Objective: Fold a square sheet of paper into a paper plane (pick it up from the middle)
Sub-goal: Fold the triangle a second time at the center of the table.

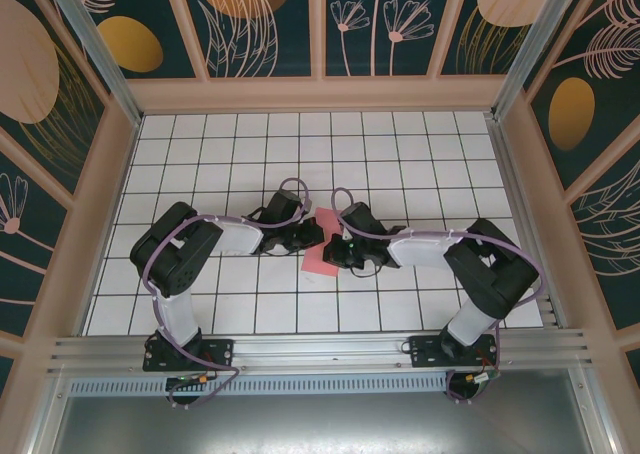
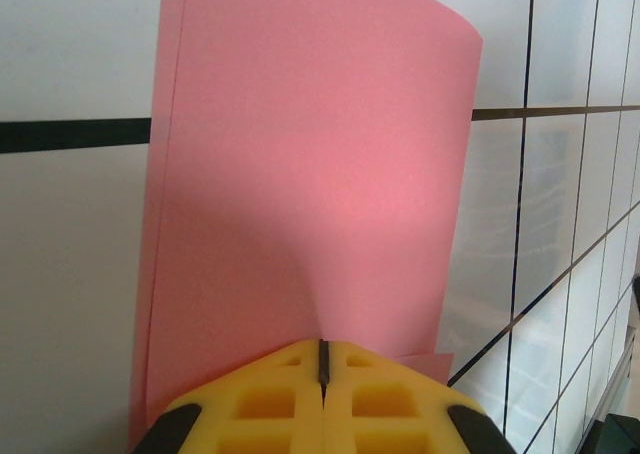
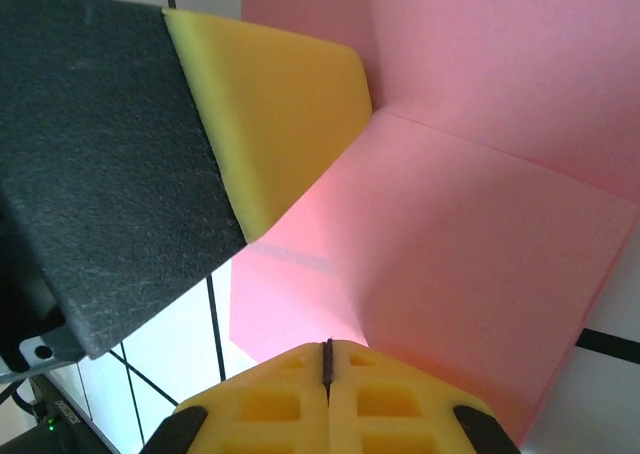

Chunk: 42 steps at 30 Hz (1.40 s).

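Paper point(image 2: 310, 174) in L tool point(image 2: 322, 362), R tool point(image 3: 327, 359)

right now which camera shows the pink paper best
Left wrist: the paper stands unblocked, nearly whole. Right wrist shows its crease, partly behind a yellow finger. The top view shows a small patch of it.

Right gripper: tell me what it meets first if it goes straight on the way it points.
The paper: the right gripper seems shut on it. The left gripper's finger stands beside that line; depth is unclear.
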{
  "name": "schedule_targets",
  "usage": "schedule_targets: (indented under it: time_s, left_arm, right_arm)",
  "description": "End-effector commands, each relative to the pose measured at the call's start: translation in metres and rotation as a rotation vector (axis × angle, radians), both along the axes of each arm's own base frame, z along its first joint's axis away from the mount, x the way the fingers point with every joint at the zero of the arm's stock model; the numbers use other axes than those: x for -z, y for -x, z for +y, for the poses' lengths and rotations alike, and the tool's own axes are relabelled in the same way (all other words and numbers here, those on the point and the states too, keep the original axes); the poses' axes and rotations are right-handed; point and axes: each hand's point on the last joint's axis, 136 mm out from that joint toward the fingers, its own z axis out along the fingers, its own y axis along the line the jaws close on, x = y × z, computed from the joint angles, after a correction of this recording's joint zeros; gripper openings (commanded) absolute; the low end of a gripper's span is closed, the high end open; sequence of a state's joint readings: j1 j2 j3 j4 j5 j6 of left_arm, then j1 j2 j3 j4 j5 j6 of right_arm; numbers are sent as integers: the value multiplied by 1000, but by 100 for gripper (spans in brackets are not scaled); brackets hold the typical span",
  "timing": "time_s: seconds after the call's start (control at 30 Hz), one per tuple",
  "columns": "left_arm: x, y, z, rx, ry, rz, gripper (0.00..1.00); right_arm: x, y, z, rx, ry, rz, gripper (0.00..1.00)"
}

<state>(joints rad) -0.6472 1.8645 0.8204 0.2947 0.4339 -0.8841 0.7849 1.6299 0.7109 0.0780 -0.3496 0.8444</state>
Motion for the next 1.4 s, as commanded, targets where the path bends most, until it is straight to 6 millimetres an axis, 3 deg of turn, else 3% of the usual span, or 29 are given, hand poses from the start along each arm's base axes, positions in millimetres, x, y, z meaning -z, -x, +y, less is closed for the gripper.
schedule_targets:
  time_s: [0.0,0.27,0.8,0.9,1.03,1.13,1.23,1.37]
  left_arm:
    - [35,12,20,-29,-108,70,6]
    - [36,13,21,-26,-112,72,5]
    - [42,13,24,-40,-124,80,4]
    - [41,13,25,-41,-126,71,5]
    - [37,13,24,-35,-114,63,5]
    - [35,13,23,-34,-112,59,6]
    - [33,13,22,-33,-98,53,6]
    - [27,12,16,-18,-72,48,7]
  right_arm:
    - [-1,-2,2,9,-7,15,0]
    - [44,27,-23,14,62,141,0]
    - [36,77,-56,-6,59,184,0]
    - [26,69,-58,3,67,141,0]
    - [-11,38,-35,2,-9,35,0]
    - [-25,21,-20,-8,-30,-7,0]
    - [-21,7,-9,1,-40,-9,0]
    - [5,6,-11,13,16,46,0]
